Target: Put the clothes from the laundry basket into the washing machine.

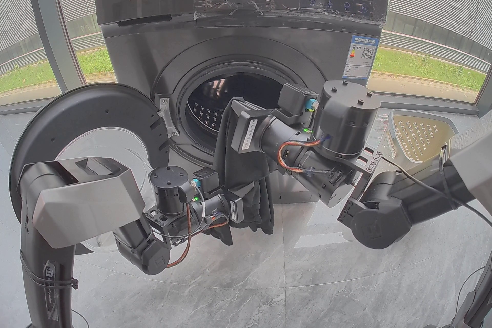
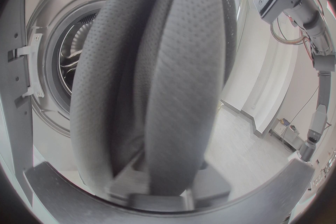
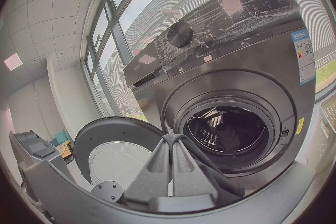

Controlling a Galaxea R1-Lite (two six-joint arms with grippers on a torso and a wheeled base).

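Nearest the observer, low over the grey tiled floor (image 1: 307, 267), the left gripper (image 2: 164, 182) is clamped on a thick bunch of the dark garment (image 1: 241, 165). The fabric bulges up between its fingers, the grip is partway up the garment and the trailing cloth is held off the tiles. Above it and closer to the machine, the right gripper (image 3: 171, 144) has its fingers pressed together on a fold at the garment's top edge. From that fold the cloth drapes down over the front of the washing machine (image 1: 241, 42), just below the drum opening (image 1: 225, 98). The two-point hold appears to be a brief handover from the right gripper to the left. The garment is therefore suspended between both grippers, directly in front of the opening and not yet inside it. The door (image 1: 87, 124) stands swung fully open toward the robot's left, which leaves an unobstructed path to the drum. Whether anything already lies inside the drum cannot be determined. The laundry basket (image 1: 421, 138) stands on the floor to the robot's right of the machine, with its perforated inner wall visible. The loading step appears to be midway, and the next move calls for releasing the upper pinch while the left gripper keeps its hold.
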